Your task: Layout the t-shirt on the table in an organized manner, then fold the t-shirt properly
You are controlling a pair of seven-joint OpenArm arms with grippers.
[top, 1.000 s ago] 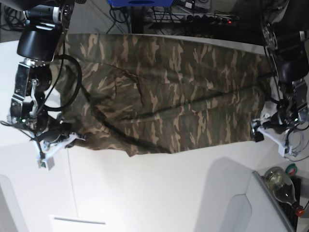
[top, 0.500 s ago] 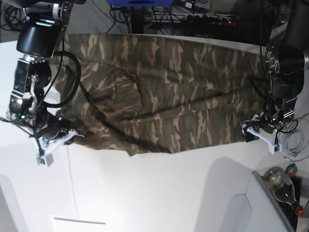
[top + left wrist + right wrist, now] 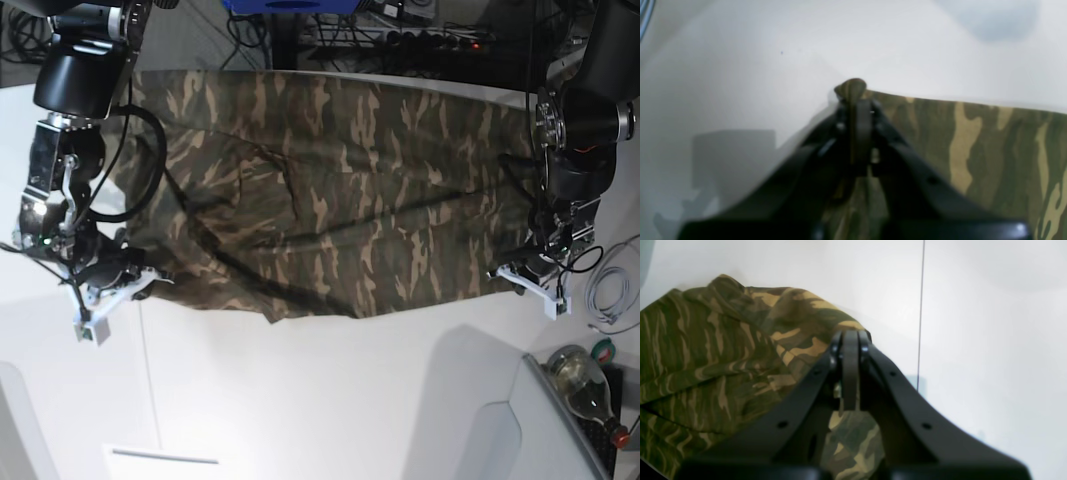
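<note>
Pinching t-shirt corners, left tool and right tool pressed together, cloth spread on table.

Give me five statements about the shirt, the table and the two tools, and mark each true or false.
1. The left tool is shut on a corner of the shirt. True.
2. The right tool hangs open above bare table. False: it is shut on a bunched edge of the shirt.
3. The shirt lies folded into a small square. False: it is spread wide across the table, with creases.
4. A thin dark seam line runs across the table beside the right tool. True.
5. The shirt is plain white. False: it is green, brown and tan camouflage.
</note>
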